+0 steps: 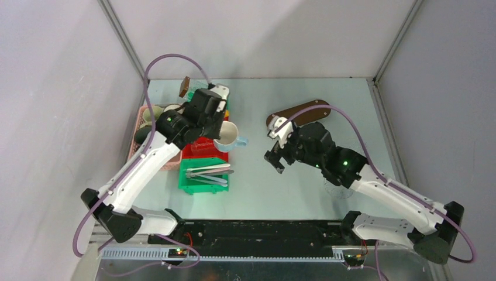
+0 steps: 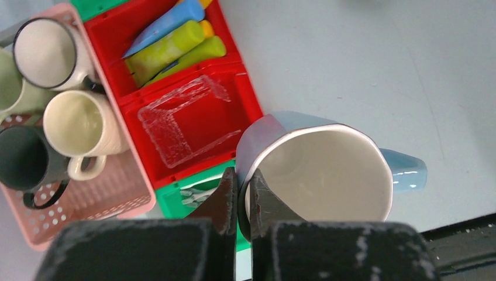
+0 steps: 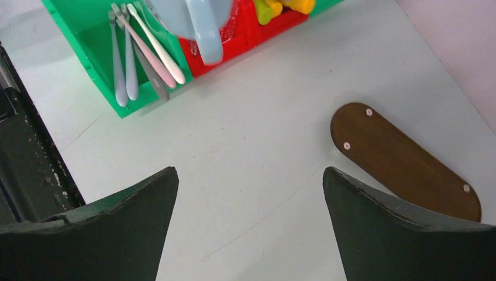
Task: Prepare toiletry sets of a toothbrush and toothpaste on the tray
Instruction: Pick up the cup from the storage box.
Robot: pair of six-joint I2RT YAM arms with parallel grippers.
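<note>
grip first: your left gripper (image 2: 240,188) is pinched tight on the rim of the blue mug (image 2: 319,170), one finger inside the wall and one outside. the mug hangs just right of the red bin (image 2: 248,99), mouth toward the wrist camera, handle pointing away from the bin. its base is clear of the table.

your right gripper (image 3: 248,175) is spread wide and holds nothing; it hovers over bare table well right of the red bin, with the tray (image 3: 403,161), a brown oval board, just beyond it and farther from the bin.

the tubes (image 2: 169,50), green, blue and yellow, lie in the red bin's far compartment; its near compartment holds only a clear plastic insert (image 2: 181,120). the toothbrushes (image 3: 140,52) lie in the green bin (image 3: 88,35), right against the red bin's near side. the pink basket (image 2: 105,193) touches the red bin's left side and holds a cream mug (image 2: 82,123), a dark mug (image 2: 23,158) and a white mug (image 2: 44,52).

the table (image 1: 304,175) is pale grey-green, and plain grey walls close it in.
</note>
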